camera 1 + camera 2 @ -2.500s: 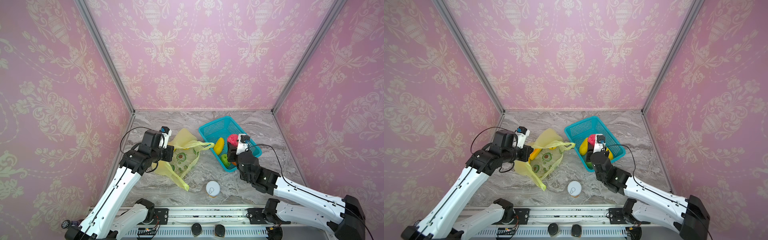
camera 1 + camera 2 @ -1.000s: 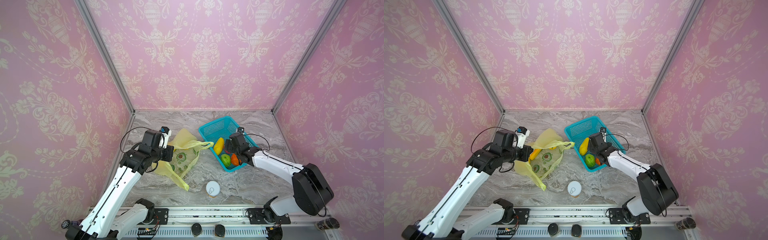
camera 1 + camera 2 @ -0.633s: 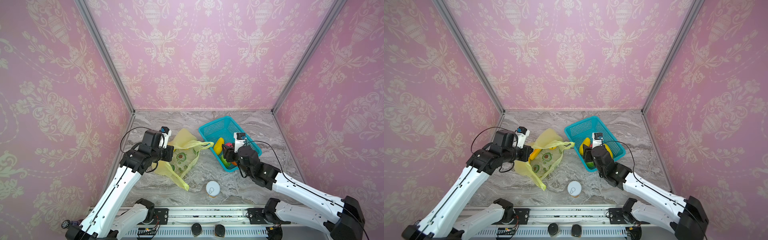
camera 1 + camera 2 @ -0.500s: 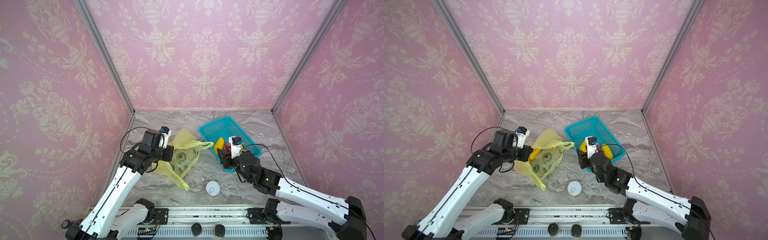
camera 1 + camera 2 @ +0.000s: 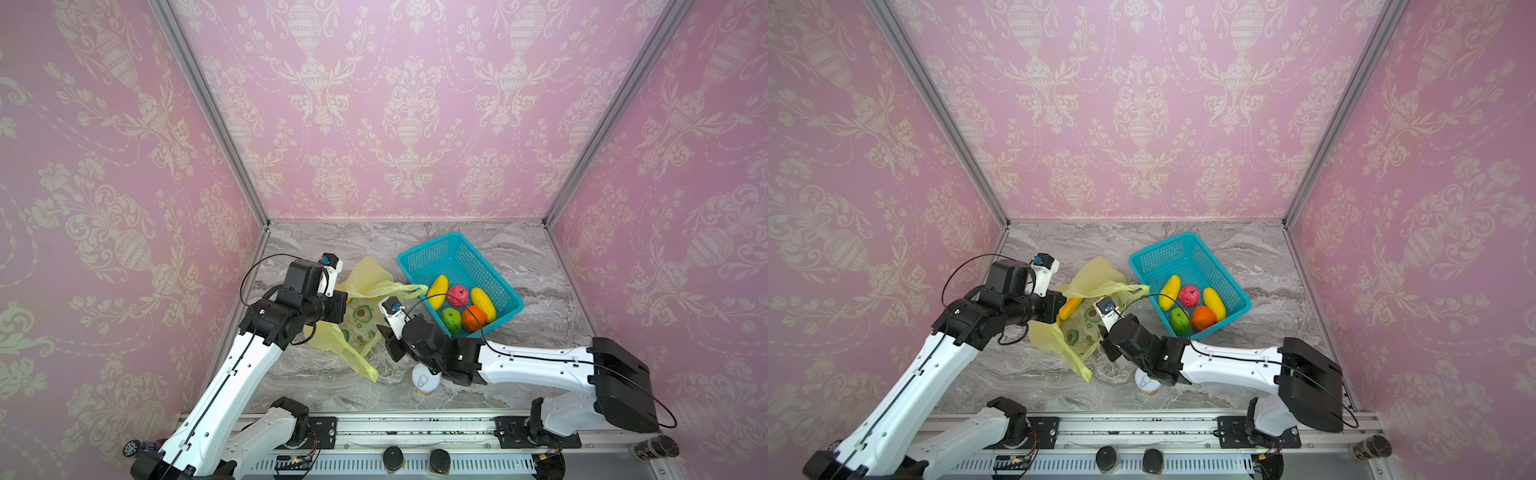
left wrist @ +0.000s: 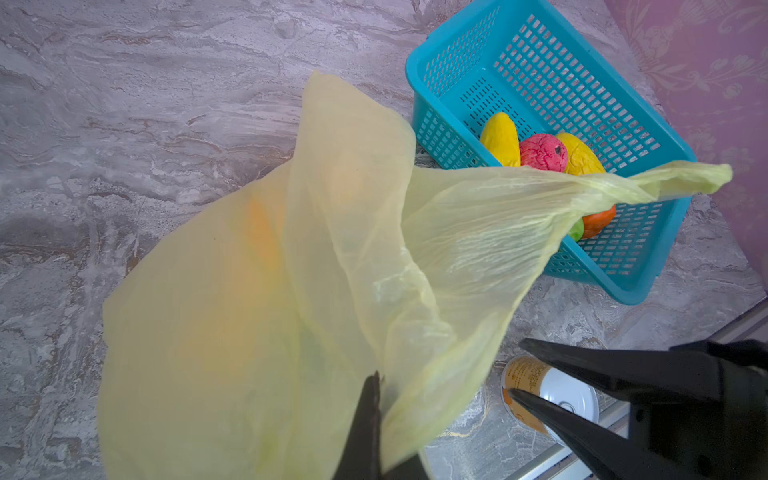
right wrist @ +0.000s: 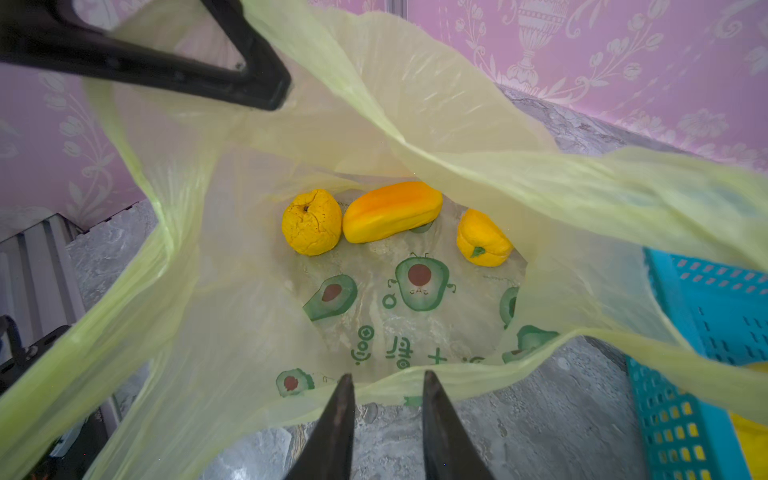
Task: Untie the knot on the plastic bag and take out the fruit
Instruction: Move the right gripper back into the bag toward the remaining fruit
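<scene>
The yellow-green plastic bag [image 5: 365,282] [image 7: 457,124] lies left of the basket with its mouth held open. The knot is out of view; the handle strips hang apart. My left gripper [image 6: 380,382] is shut on the bag's upper rim and holds it up. My right gripper [image 7: 387,374] [image 5: 386,343] is at the bag's lower rim, jaws a little apart with nothing between them. Inside the bag lie three yellow-orange fruit: a round one [image 7: 311,222], a long one [image 7: 392,212] and a small one [image 7: 482,239].
A teal mesh basket [image 5: 432,253] to the right of the bag holds several fruit, among them a pink one [image 5: 458,296], a green one [image 5: 451,320] and an orange one [image 5: 473,318]. A white-lidded can [image 5: 424,380] stands under my right forearm near the front rail.
My right gripper has left the basket and swung left to the bag's mouth, its jaws narrowing on the way. The left gripper still holds the bag's rim in the same place.
</scene>
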